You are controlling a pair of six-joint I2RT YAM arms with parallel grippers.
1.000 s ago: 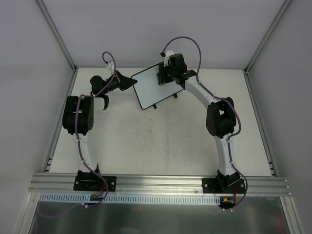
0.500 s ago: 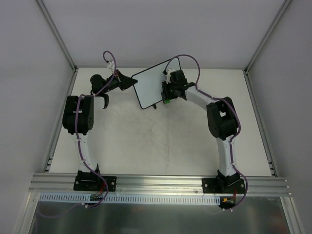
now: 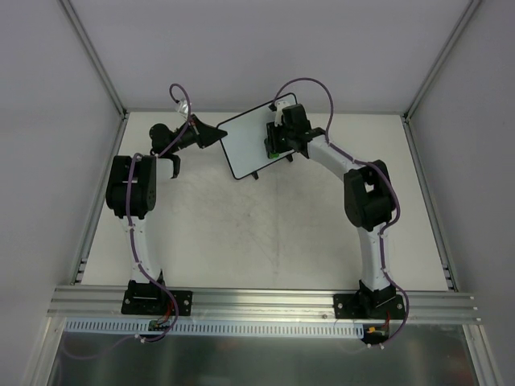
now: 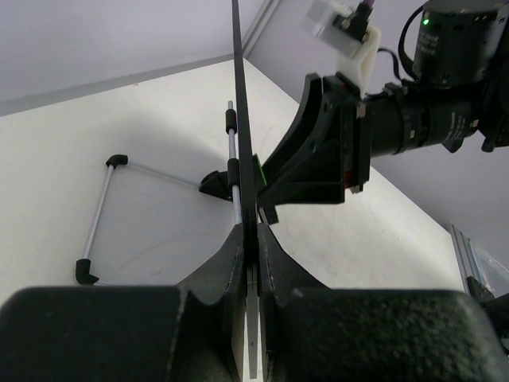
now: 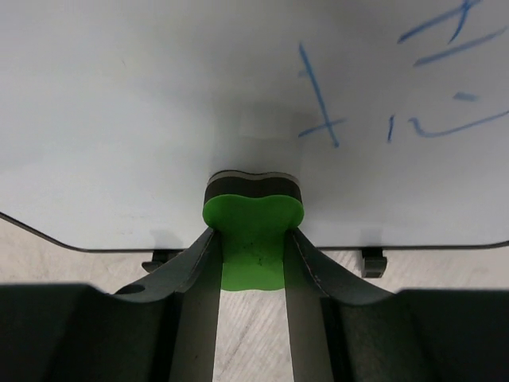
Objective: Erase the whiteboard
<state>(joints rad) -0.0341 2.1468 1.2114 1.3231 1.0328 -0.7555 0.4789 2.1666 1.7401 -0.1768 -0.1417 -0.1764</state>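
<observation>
The left arm rises from its base, folds at the elbow and points inward toward the whiteboard. Its left pincer [image 3: 211, 137] is clamped on the left edge of the whiteboard [image 3: 245, 145], which stands tilted near the middle of the far edge. The right arm bends inward at the elbow. The right pincer [image 3: 275, 146] pinches a green eraser [image 5: 253, 208], pressed against the board's face near blue writing [image 5: 318, 103].

The left arm [image 3: 133, 233] and right arm [image 3: 372, 249] have white links, black joint housings and a purple cable [image 3: 304, 79] each. The left end effector [image 4: 248, 247] and right end effector [image 5: 253, 247] are matte black. A green light [image 4: 429, 17], perhaps a status LED, glows.
</observation>
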